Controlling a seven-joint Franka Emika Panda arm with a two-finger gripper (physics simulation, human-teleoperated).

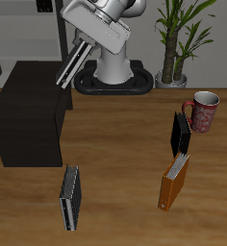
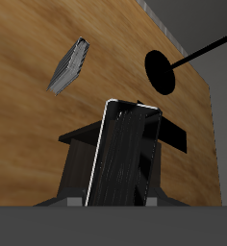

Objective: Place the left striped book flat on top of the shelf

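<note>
My gripper [image 1: 84,50] is shut on the left striped book [image 1: 72,62], a thin grey-and-white striped hardcover. The book hangs tilted in the air, its lower end over the back corner of the shelf [image 1: 27,113], apart from the top. The shelf is a low black cabinet with a flat, bare top. In the wrist view the book [image 2: 125,159] fills the middle, its cover dark with fine lines, with my gripper [image 2: 125,142] around it and a dark finger [image 2: 79,142] on each side.
A darker striped book [image 1: 71,198] stands near the table's front edge; it also shows in the wrist view [image 2: 69,65]. An orange book [image 1: 173,183], a black book [image 1: 181,135] and a patterned mug [image 1: 202,111] stand together. A potted plant [image 1: 175,43] is at the back.
</note>
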